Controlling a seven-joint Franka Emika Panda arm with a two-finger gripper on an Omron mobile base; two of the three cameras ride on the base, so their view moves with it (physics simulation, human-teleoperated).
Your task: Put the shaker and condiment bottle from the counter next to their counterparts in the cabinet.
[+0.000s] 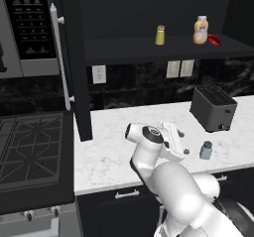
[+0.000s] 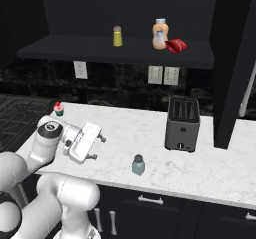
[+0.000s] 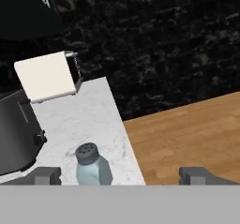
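The pale blue-grey shaker (image 1: 206, 150) (image 2: 138, 164) stands upright near the front edge of the marble counter (image 1: 114, 132). My gripper (image 1: 183, 143) (image 2: 98, 147) hangs open just left of it, fingers pointing toward it and holding nothing. In the hand view the shaker (image 3: 91, 164) sits close ahead, nearer the left fingertip (image 3: 47, 175). On the black shelf of the cabinet (image 1: 149, 50) stand the yellow shaker (image 1: 159, 34) (image 2: 117, 36) and the orange-beige bottle (image 1: 200, 30) (image 2: 160, 34). A red item lies beside that bottle.
A dark toaster (image 1: 213, 108) (image 2: 182, 123) (image 3: 14, 129) stands on the counter behind the shaker. The cabinet door (image 1: 59, 57) with its white handle hangs open at left, above the stove (image 1: 30, 151). A small red-topped item (image 2: 59, 109) sits at the counter's left end.
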